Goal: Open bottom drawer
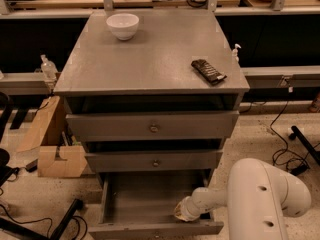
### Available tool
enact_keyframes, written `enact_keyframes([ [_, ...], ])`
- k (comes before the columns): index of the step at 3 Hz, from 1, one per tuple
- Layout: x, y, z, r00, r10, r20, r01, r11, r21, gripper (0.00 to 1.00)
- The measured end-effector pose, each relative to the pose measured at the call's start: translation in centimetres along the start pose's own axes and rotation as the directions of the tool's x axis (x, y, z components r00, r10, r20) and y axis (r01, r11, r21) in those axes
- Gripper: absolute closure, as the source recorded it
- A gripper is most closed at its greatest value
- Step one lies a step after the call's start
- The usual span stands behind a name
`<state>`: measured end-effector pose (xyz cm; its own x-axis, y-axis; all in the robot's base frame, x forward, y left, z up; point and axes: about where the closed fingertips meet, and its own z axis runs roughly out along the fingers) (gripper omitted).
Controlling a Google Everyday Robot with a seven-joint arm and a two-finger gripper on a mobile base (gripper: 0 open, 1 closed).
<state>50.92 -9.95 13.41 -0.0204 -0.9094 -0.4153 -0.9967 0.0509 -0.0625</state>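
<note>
The bottom drawer [140,200] sits at the foot of the grey cabinet [150,59], pulled well out so its shallow tray lies open, its front panel at the lower edge of the view. The gripper [181,212] is at the drawer's front right corner, over the tray just behind the front panel; whether it is spread or closed cannot be told. The white arm [265,199] reaches in from the cabinet's right. Above, the middle drawer [153,160] and top drawer [152,126] are closed. On the cabinet top, a white bowl [123,25] stands at the back left and a dark wrapped bar [208,71] lies near the front right edge. A cardboard box [55,156] rests on the floor left of the cabinet.
</note>
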Motion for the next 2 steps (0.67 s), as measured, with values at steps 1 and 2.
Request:
enact_keyframes([
  [1, 0.0, -0.1, 0.0, 1.000, 0.000, 0.000, 0.000, 1.0000, 0.000, 0.11],
  [2, -0.3, -1.3, 0.2, 1.000, 0.000, 0.000, 0.000, 1.0000, 0.000, 0.00],
])
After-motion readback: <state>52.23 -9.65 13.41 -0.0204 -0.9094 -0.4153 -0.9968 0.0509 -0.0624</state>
